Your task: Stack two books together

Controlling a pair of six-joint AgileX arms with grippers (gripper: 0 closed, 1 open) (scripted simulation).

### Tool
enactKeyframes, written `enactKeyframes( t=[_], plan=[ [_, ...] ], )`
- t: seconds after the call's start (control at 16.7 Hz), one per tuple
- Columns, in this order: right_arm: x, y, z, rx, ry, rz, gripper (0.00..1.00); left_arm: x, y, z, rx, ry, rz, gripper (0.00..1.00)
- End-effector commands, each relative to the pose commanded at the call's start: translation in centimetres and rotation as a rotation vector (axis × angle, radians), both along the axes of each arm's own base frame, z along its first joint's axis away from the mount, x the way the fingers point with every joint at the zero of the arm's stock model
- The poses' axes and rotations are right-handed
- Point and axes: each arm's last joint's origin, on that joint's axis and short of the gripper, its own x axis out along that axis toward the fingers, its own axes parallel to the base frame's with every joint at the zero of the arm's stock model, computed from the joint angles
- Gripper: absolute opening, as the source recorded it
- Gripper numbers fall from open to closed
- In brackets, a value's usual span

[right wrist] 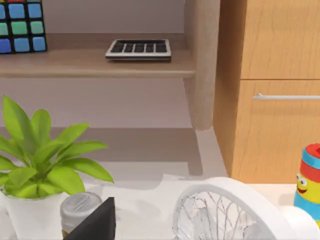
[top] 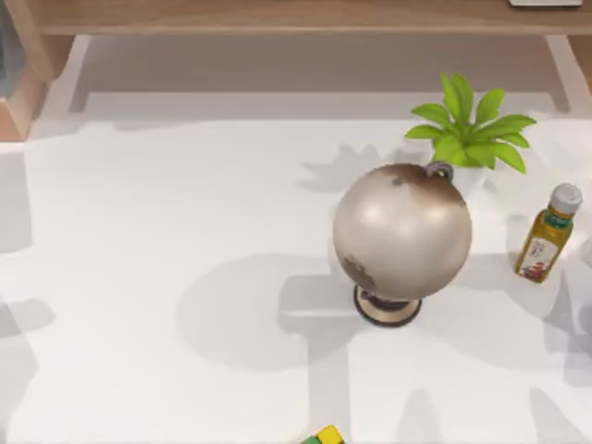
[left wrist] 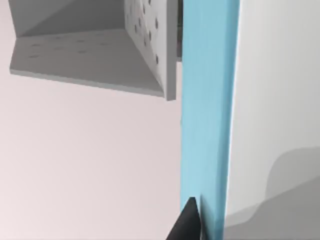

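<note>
White surface [top: 166,277] under our top camera carries a globe [top: 402,231], a potted plant [top: 472,134] and a bottle [top: 548,233] toward the right. Our left wrist camera sees a blue panel [left wrist: 207,115]; our right adds a calculator [right wrist: 139,49], a fan [right wrist: 225,212] and a wooden cabinet [right wrist: 272,90]. We cannot tell either claw's state, nor where the books are.

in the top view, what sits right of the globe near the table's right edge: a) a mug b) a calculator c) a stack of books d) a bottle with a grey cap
d: the bottle, amber with a grey cap, stands on the white table right of the globe, just below the potted plant.
</note>
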Motion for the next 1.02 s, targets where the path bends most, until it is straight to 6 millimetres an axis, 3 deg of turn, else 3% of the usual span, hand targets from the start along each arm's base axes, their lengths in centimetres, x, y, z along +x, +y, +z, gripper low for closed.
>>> enactKeyframes(
  t=[0.24, 0.42, 1.02],
  plan=[
    [0.0, 0.0, 0.0, 0.000, 0.000, 0.000, 1.00, -1.5, -1.7, -6.2, -0.014, 0.164, -0.085, 0.00],
    [0.0, 0.0, 0.0, 0.000, 0.000, 0.000, 1.00, -2.3, -2.8, -8.8, -0.036, 0.234, -0.131, 0.00],
    [0.0, 0.0, 0.0, 0.000, 0.000, 0.000, 1.00, -2.1, -3.1, -9.5, -0.041, 0.247, -0.139, 0.00]
  ],
)
